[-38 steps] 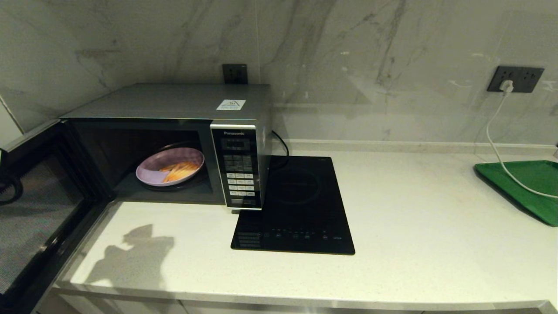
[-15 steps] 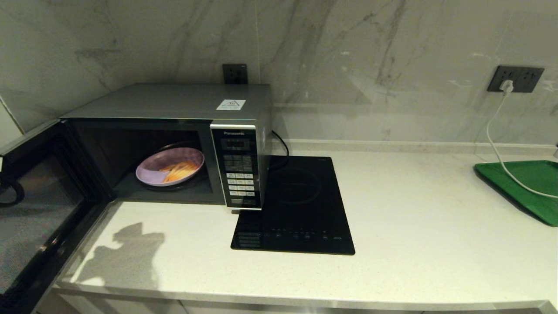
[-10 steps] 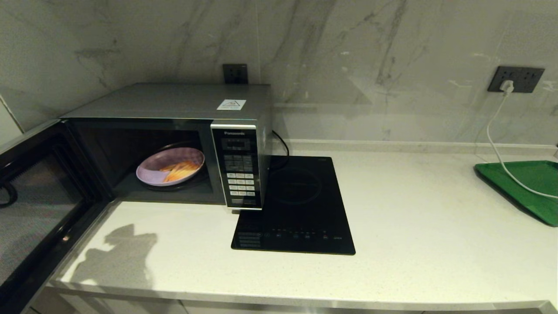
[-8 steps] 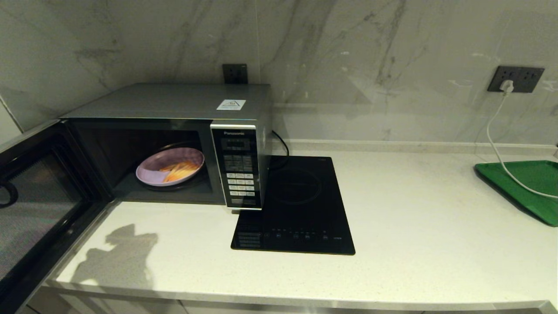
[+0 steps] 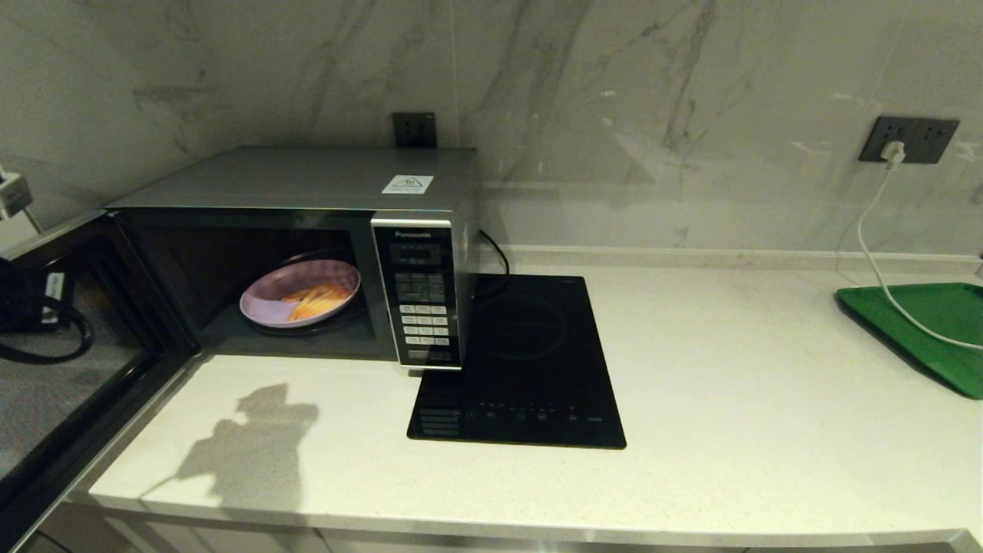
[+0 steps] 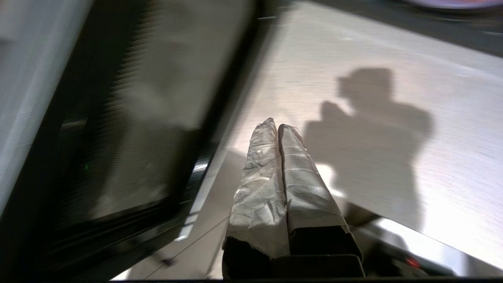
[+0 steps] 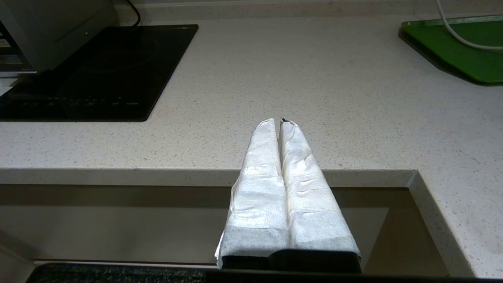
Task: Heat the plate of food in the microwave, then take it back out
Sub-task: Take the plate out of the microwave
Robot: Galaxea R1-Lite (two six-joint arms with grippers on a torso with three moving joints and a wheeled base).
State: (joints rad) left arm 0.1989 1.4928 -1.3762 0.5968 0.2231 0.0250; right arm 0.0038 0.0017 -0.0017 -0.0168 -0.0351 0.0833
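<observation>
The silver microwave (image 5: 307, 180) stands at the back left of the counter with its dark glass door (image 5: 92, 384) swung wide open to the left. Inside it rests the lilac plate (image 5: 269, 303) with orange-yellow fries (image 5: 316, 299). My left gripper (image 6: 277, 125) is shut and empty. It hovers at the counter's front left corner beside the door's inner face (image 6: 129, 118), well short of the plate. My left arm (image 5: 34, 307) shows at the left edge. Shut and empty too, my right gripper (image 7: 279, 122) is parked off the counter's front edge.
A black induction hob (image 5: 522, 361) lies right of the microwave's keypad (image 5: 421, 307). At the far right is a green tray (image 5: 921, 322) with a white cable (image 5: 872, 261) trailing onto it from a wall socket. The left gripper's shadow (image 5: 253, 445) falls on the pale counter.
The microwave door has swung a little wider open. My left arm has come further into view at the left edge, and its shadow has shifted right on the counter. The plate has not moved.
</observation>
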